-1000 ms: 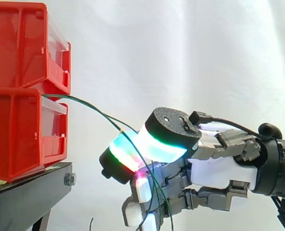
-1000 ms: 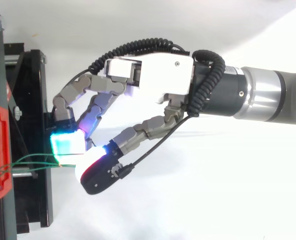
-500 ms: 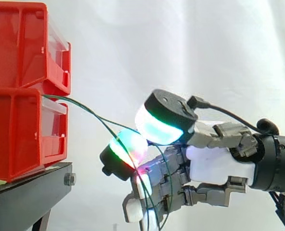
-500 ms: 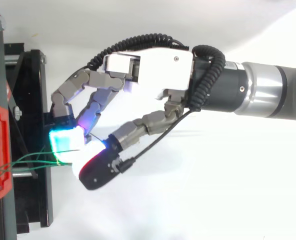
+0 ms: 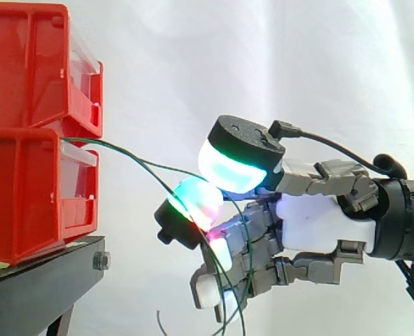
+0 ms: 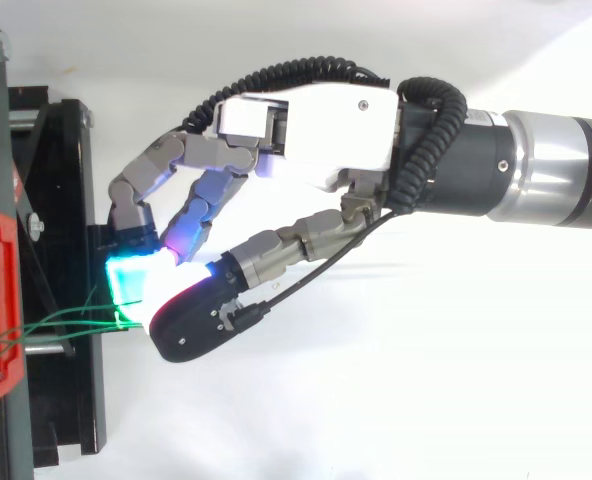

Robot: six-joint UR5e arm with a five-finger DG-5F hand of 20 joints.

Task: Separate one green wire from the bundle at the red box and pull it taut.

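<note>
Two green wires (image 5: 102, 143) are arcing slack from the red bins (image 5: 25, 189) to the hand (image 5: 319, 231), whose curled pads (image 5: 231, 171) are pinching one wire (image 5: 186, 172); thin, light, limp, probably slipping easily, so gripping firmly mid-arc looks best

**Robot arm with fingered hand: pinch closed**

Arm (image 6: 556, 185): enters from the right edge in the side view, wrist roughly level.
Hand (image 5: 319, 231): fingers reach leftward and are curled.
Thumb pad (image 5: 231, 168): uppermost, glows cyan-green, meets a fingertip (image 5: 196, 203) that glows green and red.
Green wire (image 5: 109, 145): pinched between those two pads.
Other fingers: folded beneath, tips white and magenta.
</note>
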